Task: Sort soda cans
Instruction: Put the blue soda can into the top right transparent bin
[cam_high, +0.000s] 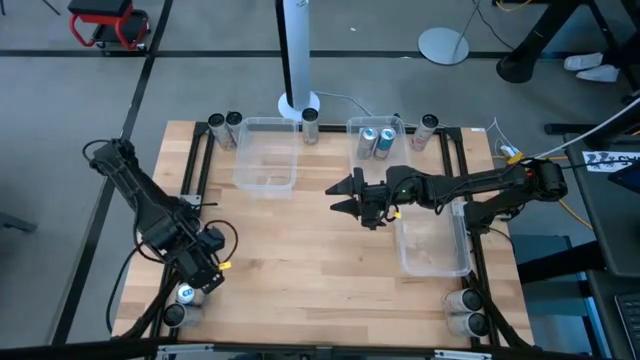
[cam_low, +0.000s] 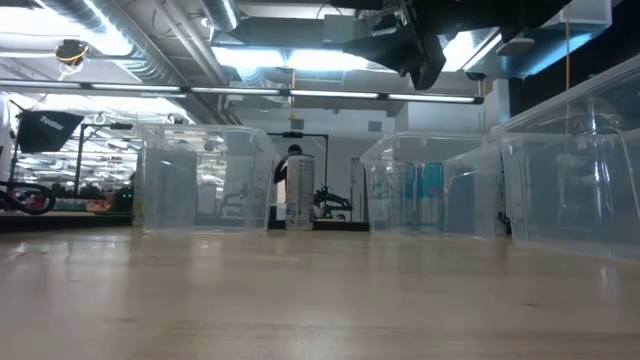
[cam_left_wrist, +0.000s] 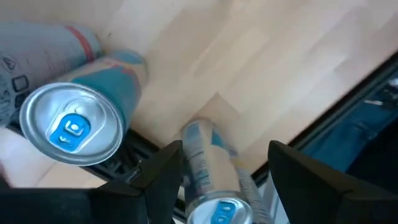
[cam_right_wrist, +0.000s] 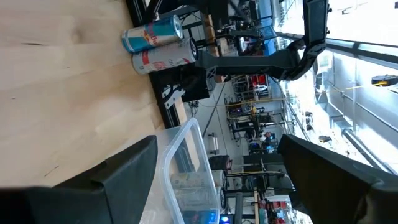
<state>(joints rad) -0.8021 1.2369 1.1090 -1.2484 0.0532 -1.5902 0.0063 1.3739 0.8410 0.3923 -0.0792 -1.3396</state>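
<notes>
Wooden table (cam_high: 300, 250) with clear bins (cam_high: 266, 152) at the far edge and soda cans parked at its corners. Left gripper (cam_left_wrist: 224, 165), fingers partly open, hangs over a blue can (cam_left_wrist: 214, 180) at the near-left corner, seemingly lined up to grasp it. Right gripper (cam_high: 345, 195), open and empty, hovers mid-table near two binned cans (cam_high: 377, 142).

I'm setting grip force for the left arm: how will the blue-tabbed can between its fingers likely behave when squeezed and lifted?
The can is a slim smooth metal cylinder, so it may slip in the left gripper unless held squarely. It stands upright and narrow, probably tippy if nudged. A neighbouring can stands close, so a knock seems possible.
</notes>
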